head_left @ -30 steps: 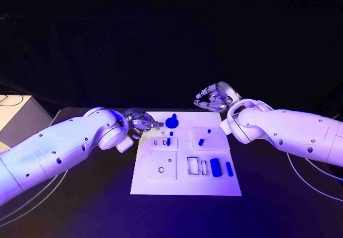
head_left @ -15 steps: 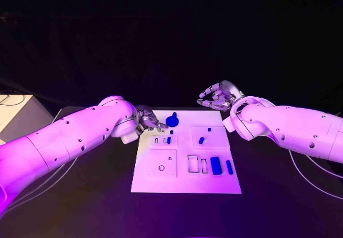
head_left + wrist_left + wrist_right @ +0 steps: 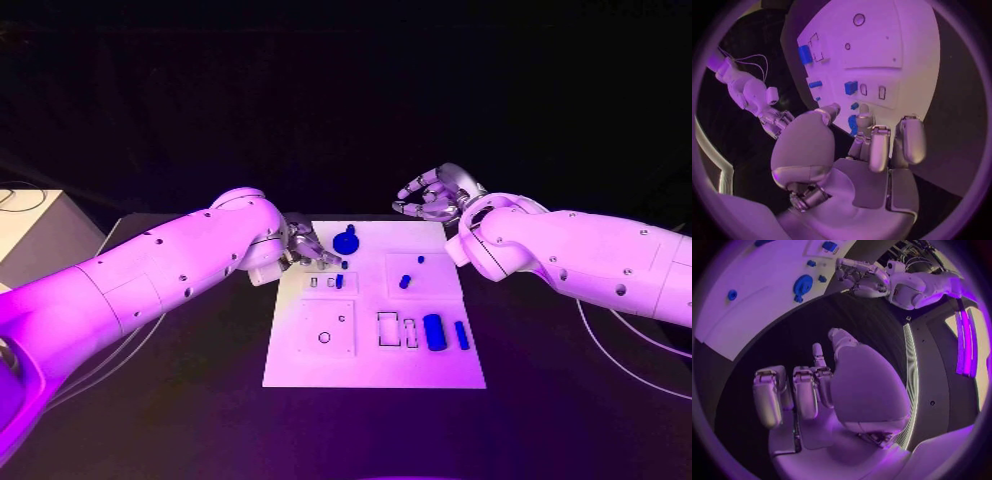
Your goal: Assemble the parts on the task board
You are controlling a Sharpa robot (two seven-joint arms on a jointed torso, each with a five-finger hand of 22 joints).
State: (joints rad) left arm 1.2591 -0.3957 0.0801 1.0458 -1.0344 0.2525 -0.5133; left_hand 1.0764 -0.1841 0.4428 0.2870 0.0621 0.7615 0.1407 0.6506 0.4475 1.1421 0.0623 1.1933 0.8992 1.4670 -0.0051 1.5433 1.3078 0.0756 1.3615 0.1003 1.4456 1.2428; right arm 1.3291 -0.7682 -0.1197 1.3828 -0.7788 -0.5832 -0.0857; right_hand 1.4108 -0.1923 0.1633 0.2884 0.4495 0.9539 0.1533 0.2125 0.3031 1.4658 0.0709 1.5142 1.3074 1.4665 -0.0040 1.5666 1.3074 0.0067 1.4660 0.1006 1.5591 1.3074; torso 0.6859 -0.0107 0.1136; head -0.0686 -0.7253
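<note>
parts [image 3: 434, 332] on task board [image 3: 372, 366]

Violet-magenta light washes the whole scene. In the head view the task board [image 3: 375, 305] glows brightly against the black worktop [image 3: 577, 400] and a background lost in darkness. The arms' white shells catch soft highlights with no harsh glare. Both wrist views are round fisheye pictures in dark frames; straight edges bow near the rim. A bright strip of light runs along one side of the right wrist view.
</note>
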